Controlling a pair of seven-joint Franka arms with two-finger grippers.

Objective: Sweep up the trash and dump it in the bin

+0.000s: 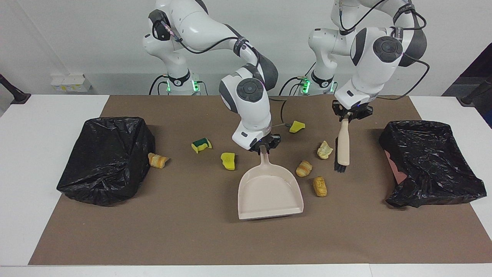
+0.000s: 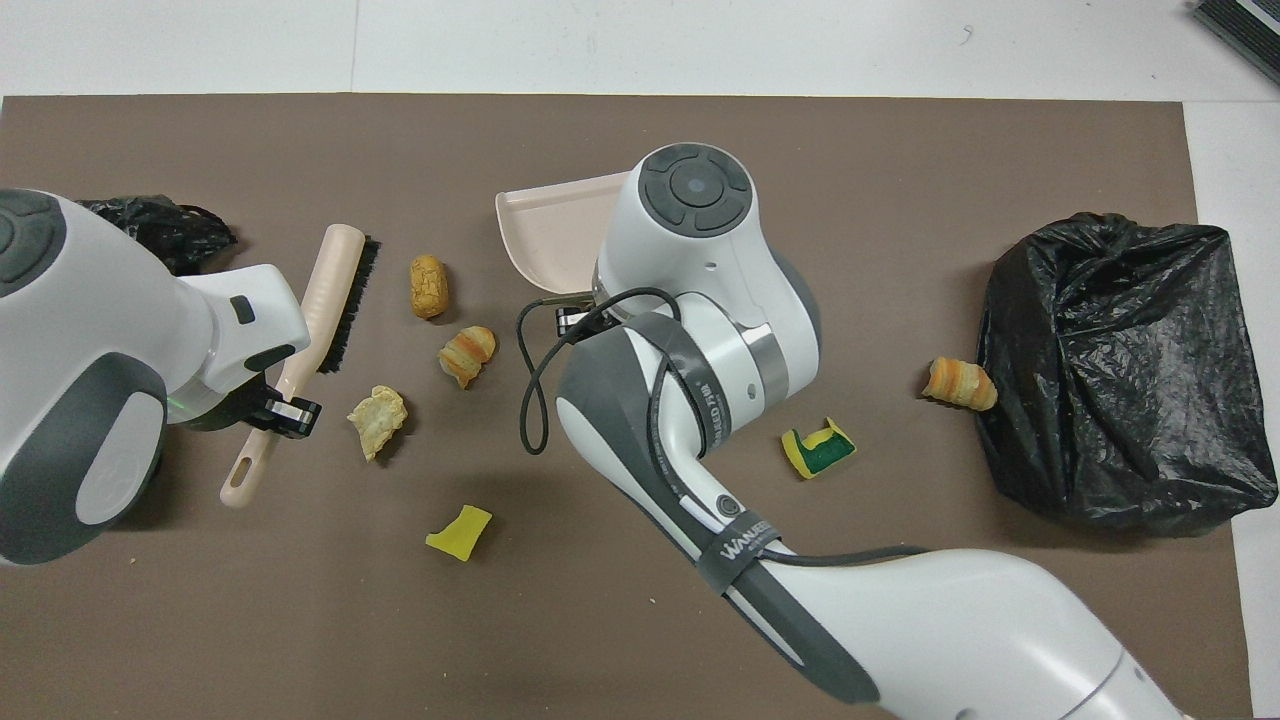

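Observation:
My right gripper [image 1: 263, 148] is shut on the handle of the beige dustpan [image 1: 269, 192], whose mouth points away from the robots; in the overhead view the arm hides that gripper and part of the dustpan [image 2: 550, 235]. The left gripper [image 1: 351, 112] is shut on the handle of the black-bristled brush [image 1: 343, 148], which hangs bristles-down beside a pale lump of trash [image 1: 324, 150]. Two bread-like lumps [image 1: 304, 168] [image 1: 319, 186] lie between brush and dustpan. Yellow sponge bits [image 1: 296, 126] [image 1: 228, 161], a green-backed one [image 1: 201, 144] and another lump [image 1: 158, 160] are scattered on the mat.
A black-bagged bin [image 1: 107, 161] stands at the right arm's end of the brown mat, with a bread lump against it. A second black-bagged bin [image 1: 430, 161] stands at the left arm's end, close to the brush. White table borders the mat.

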